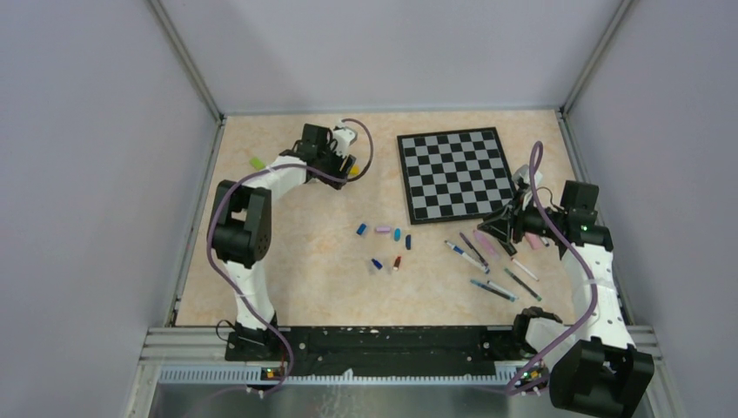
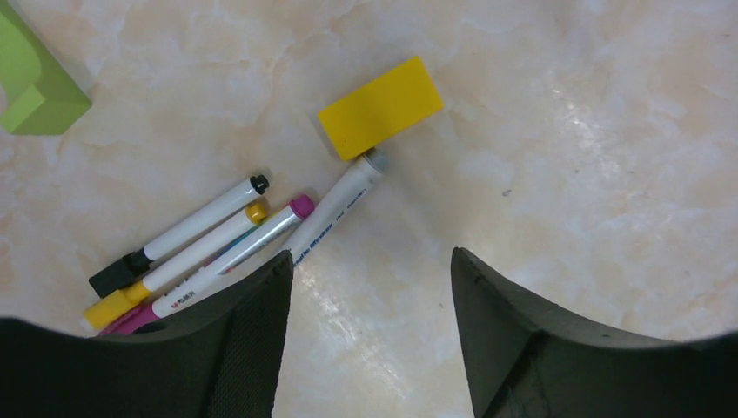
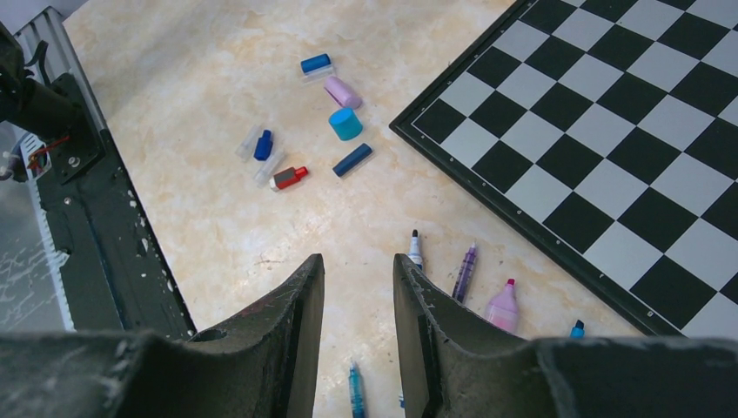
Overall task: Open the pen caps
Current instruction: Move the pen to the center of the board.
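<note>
Several capped pens (image 2: 204, 248) lie side by side under my left gripper's left finger, with black, yellow and pink ends, and a fourth, grey-ended pen (image 2: 335, 213) lies beside them. My left gripper (image 2: 370, 257) is open and empty over bare table just right of them; it also shows in the top view (image 1: 346, 164). Several loose pen caps (image 3: 345, 124), blue, pink, cyan and red, lie mid-table (image 1: 383, 232). Uncapped pens (image 3: 465, 272) lie around my right gripper (image 3: 357, 259), which is narrowly open and empty above the table (image 1: 500, 228).
A yellow block (image 2: 380, 107) touches the grey pen's end. A green block (image 2: 30, 87) lies at far left (image 1: 257, 162). The chessboard (image 1: 454, 172) lies a little right of centre, its corner close to my right gripper (image 3: 609, 174). The arm-base rail (image 3: 96, 226) runs along the near edge.
</note>
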### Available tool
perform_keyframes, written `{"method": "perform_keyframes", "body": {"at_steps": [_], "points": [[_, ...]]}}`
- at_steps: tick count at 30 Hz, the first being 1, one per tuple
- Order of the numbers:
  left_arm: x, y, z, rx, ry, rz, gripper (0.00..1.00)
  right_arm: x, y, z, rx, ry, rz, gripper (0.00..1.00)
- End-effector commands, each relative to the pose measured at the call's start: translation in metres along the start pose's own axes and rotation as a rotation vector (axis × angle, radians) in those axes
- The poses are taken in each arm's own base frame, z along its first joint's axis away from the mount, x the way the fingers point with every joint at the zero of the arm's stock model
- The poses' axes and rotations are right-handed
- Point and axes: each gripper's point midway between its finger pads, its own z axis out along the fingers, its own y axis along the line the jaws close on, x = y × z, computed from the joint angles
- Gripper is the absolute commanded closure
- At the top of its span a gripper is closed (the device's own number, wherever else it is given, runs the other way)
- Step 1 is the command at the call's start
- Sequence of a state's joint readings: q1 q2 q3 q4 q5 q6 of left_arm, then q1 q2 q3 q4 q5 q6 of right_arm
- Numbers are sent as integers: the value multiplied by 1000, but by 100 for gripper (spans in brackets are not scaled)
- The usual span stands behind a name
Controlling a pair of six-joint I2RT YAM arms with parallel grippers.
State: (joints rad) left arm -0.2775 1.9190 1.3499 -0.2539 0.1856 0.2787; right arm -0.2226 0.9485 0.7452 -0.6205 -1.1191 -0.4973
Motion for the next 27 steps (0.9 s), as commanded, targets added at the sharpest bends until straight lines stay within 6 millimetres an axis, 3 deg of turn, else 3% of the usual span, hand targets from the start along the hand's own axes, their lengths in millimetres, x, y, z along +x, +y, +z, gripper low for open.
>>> {"method": "perform_keyframes", "body": {"at_steps": [1,3,4,16,27], "points": [[-6,17,6,10,31,105,35,-4,1,1,-11,-20,-59,66],[-9,24,8,-4,12,103,52,-4,0,2,-12,-18,-54,66],[-9,25,9,-6,12,100,54,-3,0,2,-12,-17,-52,66],[4,35,22,-1,30,100,53,-1,-2,2,-7,-11,-45,66],[3,43,23,1,15,87,52,0,-3,3,-7,-8,-41,66]]}}
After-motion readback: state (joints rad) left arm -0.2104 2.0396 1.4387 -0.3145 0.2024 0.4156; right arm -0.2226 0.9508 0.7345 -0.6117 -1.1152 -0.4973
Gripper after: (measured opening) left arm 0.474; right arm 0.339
